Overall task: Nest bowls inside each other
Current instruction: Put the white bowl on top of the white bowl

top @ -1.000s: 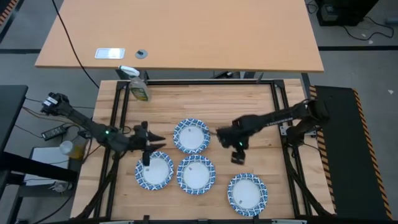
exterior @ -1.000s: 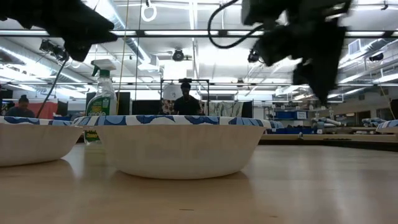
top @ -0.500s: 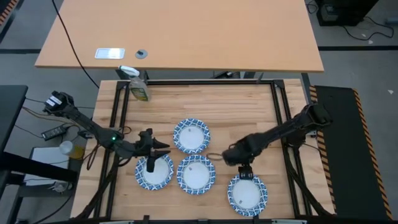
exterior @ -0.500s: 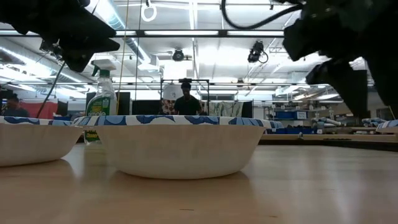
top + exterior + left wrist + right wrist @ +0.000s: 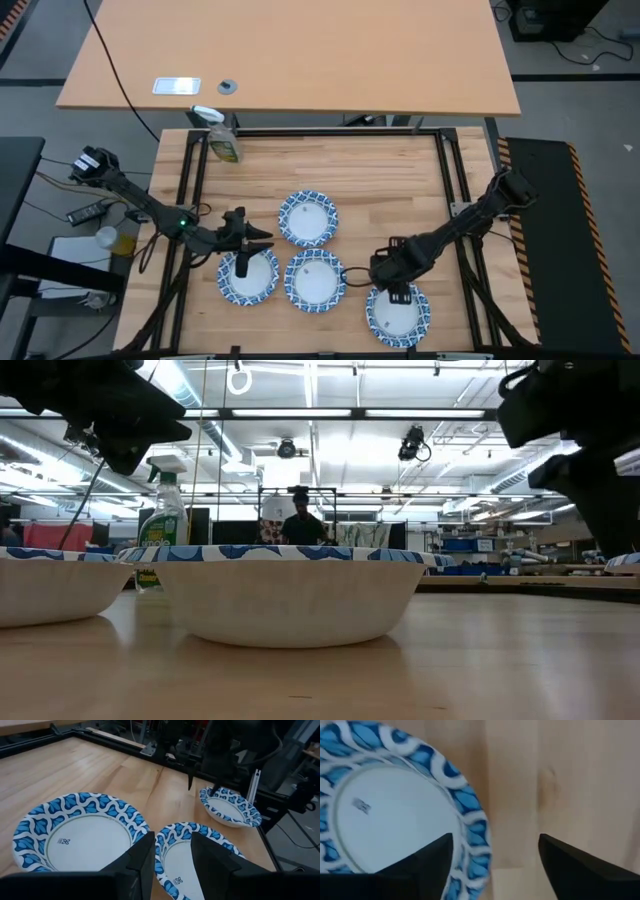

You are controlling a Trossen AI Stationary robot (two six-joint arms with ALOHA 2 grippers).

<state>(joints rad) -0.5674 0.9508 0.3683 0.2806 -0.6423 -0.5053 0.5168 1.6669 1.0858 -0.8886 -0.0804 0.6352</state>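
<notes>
Blue-rimmed bowls, four visible, sit upright, round, rims up, on the wooden counter (image 5: 400, 180). Around the middle bowl (image 5: 315, 280): one behind (image 5: 307, 217), one left (image 5: 248, 276), one right (image 5: 397, 310). Right pincer (image 5: 402, 293) spreads wide over the right bowl's rim, gripping nothing. Left pincer (image 5: 243, 262), partly parted and empty, hangs above the left bowl.
</notes>
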